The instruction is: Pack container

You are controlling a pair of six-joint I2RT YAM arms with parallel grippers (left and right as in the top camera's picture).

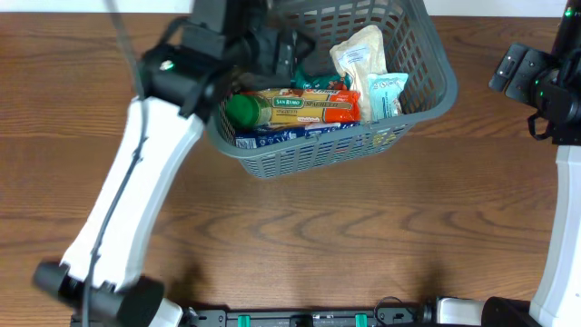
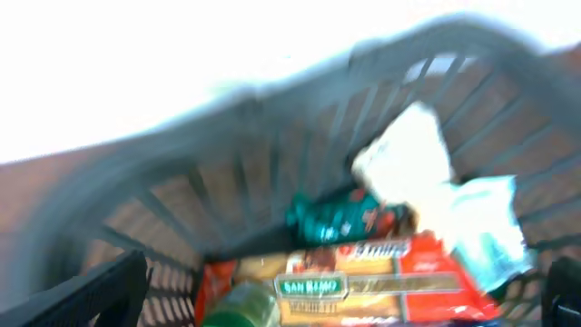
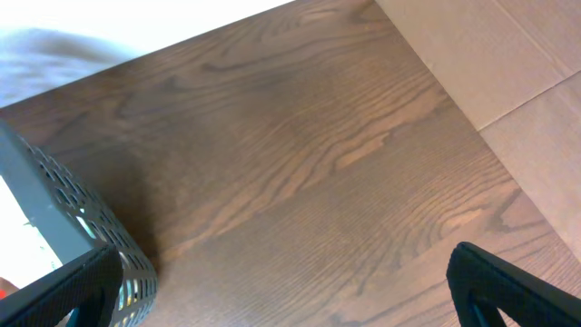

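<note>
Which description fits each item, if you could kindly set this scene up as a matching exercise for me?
1. green cap
2. pasta packet
3. cream bag
4. right gripper

A. open above bare table
B. red and yellow, lying flat
C. upper right inside the container, overhead view
D. left end of the container, overhead view

Pairs: 1-D, 2-B, 3-C, 4-A

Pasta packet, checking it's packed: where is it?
Overhead view: the pasta packet lies in the container, between the green lid and the pale pouch.
</note>
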